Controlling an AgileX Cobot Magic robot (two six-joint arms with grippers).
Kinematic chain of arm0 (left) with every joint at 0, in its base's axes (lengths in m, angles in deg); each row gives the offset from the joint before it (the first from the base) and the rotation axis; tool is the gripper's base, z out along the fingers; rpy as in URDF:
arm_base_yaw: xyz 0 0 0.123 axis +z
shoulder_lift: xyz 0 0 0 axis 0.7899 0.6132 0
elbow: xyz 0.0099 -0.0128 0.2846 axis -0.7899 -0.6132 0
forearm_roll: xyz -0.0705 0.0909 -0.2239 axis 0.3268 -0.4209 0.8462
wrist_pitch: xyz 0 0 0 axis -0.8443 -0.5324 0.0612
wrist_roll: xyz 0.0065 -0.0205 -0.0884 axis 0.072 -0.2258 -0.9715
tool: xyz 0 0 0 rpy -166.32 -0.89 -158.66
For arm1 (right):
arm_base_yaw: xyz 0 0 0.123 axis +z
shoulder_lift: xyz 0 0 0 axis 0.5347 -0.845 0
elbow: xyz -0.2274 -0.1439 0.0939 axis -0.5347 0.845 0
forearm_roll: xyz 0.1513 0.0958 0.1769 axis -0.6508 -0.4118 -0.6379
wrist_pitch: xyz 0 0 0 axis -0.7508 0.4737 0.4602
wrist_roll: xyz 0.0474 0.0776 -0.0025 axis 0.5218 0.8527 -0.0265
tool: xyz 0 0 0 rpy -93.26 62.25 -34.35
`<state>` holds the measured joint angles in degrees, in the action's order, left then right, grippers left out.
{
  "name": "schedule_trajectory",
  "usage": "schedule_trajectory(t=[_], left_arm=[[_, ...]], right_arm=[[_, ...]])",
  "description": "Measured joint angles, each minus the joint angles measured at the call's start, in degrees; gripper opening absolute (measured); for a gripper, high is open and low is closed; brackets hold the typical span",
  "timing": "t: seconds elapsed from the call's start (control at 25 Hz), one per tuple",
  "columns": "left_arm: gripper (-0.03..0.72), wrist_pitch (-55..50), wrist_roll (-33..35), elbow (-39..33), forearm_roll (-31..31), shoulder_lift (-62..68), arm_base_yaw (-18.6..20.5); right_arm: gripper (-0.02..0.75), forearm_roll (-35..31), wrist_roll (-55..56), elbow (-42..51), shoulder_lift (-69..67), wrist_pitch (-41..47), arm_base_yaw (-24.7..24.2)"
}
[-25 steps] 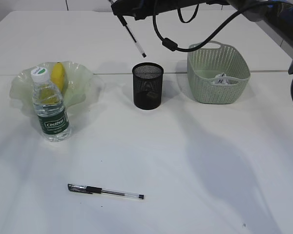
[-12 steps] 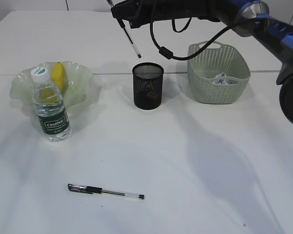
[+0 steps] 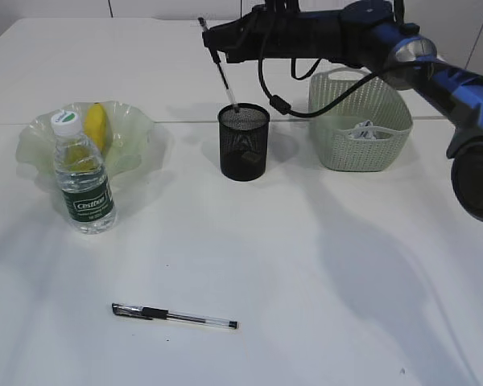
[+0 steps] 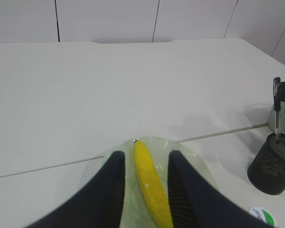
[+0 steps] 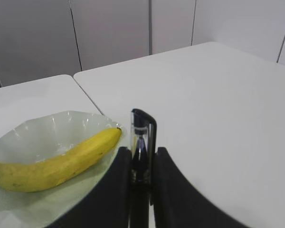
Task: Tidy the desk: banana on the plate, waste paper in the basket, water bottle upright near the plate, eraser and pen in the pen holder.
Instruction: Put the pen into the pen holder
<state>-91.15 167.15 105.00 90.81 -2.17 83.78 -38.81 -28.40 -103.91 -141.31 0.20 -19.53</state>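
Nearest the camera, a second pen lies flat on the desk, so the job isn't over. Further back on the left, the water bottle stands upright just in front of the plate, banana in it. The left gripper is held up short of the plate, pointing toward it, fingers apart, holding nothing.

Middle far: the right gripper is clenched on a pen, tip right at the pen holder rim. I'd get the tip well inside the mesh before releasing — it's tilted, so a high drop might bounce out. The basket sits far right with crumpled paper inside. Plain white tabletop, pale wall panels behind.
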Motion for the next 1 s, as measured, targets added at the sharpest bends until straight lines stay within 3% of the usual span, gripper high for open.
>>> schedule_trajectory(t=[0.64,1.0], left_arm=[[0.214,0.00,0.00,0.00,0.00,0.00,0.00],[0.214,0.00,0.00,0.00,0.77,0.00,0.00]], right_arm=[[0.060,0.50,4.26,0.00,-5.13,2.71,-1.51],[0.060,0.82,6.73,0.00,-5.13,11.06,-3.81]])
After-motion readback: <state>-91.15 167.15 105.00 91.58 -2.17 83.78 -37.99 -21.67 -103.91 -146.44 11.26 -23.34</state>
